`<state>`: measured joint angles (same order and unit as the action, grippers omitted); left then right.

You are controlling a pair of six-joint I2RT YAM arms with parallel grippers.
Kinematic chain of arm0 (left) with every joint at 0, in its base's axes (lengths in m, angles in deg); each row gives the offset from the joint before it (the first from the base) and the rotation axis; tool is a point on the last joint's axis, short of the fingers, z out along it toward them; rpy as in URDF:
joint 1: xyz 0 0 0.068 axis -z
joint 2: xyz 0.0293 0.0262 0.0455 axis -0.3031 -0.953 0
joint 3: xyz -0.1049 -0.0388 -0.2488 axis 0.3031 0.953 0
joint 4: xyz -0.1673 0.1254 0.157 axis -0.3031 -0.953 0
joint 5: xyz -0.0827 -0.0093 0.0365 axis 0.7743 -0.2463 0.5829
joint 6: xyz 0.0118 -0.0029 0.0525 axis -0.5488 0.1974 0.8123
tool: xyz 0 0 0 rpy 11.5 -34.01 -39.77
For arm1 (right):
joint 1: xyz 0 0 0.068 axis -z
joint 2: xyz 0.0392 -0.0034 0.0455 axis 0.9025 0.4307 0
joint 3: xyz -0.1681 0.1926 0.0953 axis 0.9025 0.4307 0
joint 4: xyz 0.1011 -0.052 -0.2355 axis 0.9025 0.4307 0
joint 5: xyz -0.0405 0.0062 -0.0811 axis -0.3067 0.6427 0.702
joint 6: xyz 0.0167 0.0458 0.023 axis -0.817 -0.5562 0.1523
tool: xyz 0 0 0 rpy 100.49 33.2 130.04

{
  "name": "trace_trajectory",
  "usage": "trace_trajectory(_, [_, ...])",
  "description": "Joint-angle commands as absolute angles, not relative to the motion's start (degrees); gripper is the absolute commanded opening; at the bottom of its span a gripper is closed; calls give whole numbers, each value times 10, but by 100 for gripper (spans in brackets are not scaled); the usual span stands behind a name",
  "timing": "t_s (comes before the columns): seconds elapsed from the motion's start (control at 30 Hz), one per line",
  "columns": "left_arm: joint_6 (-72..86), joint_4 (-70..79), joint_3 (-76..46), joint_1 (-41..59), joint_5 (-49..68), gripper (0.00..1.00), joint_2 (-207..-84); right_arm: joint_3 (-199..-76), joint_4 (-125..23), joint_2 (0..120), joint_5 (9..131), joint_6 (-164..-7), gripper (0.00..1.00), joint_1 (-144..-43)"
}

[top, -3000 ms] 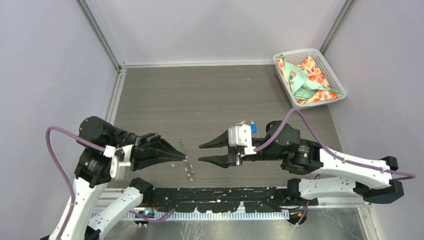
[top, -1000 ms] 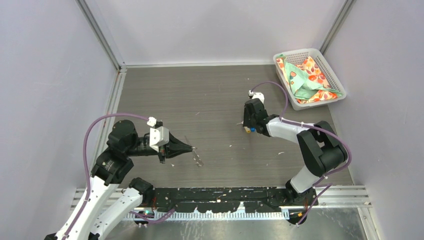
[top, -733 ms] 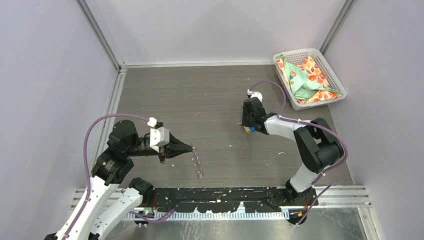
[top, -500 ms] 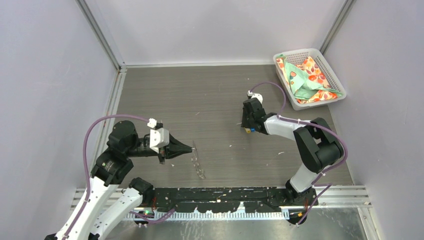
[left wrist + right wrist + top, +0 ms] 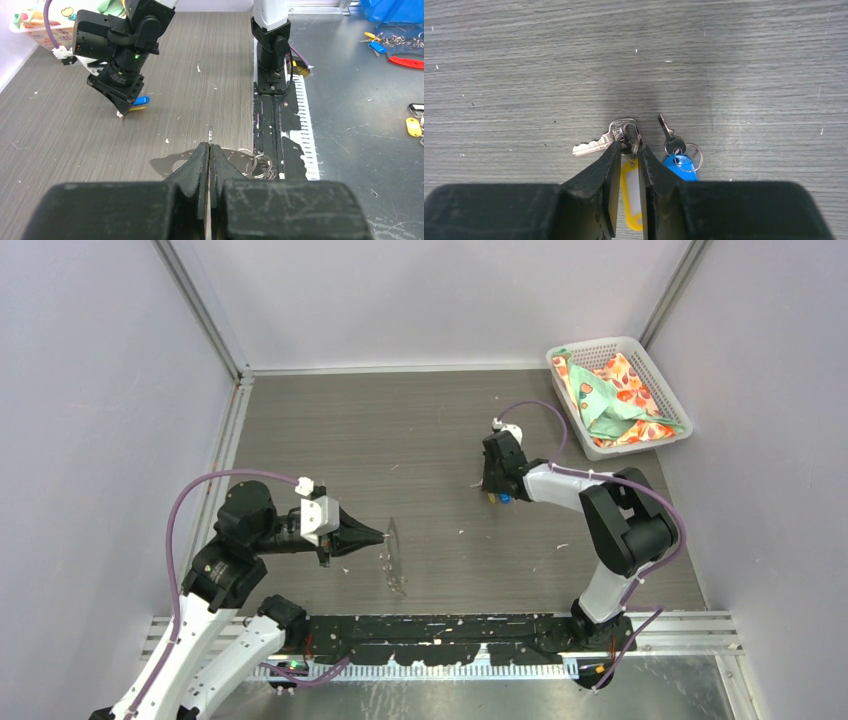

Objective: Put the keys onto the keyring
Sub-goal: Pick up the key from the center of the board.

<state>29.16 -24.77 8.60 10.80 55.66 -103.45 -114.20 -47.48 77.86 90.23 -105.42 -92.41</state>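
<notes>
The yellow key (image 5: 616, 135), silver blade with a yellow tag (image 5: 630, 195), lies on the table beside the blue key (image 5: 680, 162). My right gripper (image 5: 628, 147) points down at them, its tips closing on the yellow key's small ring. In the top view the right gripper (image 5: 492, 490) covers most of both keys (image 5: 497, 498). My left gripper (image 5: 209, 146) is shut on the keyring (image 5: 210, 134), a thin grey loop seen edge-on, with small metal rings (image 5: 250, 162) dangling from it. In the top view the left gripper (image 5: 380, 536) holds the keyring (image 5: 393, 545) above the near table.
A white basket (image 5: 640, 360) with patterned cloth stands at the far right corner. A black rail (image 5: 450, 625) runs along the near edge. Spare keys and tags (image 5: 400, 50) lie on the metal bench beyond the rail.
Since three seconds ago my right arm has swung out to the keys and settled there. My left arm has come down and turned, and the hanging keyring has swung about under its tips.
</notes>
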Motion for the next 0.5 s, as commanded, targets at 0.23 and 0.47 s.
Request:
trace_trajectory(0.23, [294,-238,69,109,556,0,-1035,-1148,-489,767,904,-1033,9,-937])
trace_trajectory(0.47, [289,-238,71,109,555,0,-1035,-1116,-539,721,890,-992,1,-949])
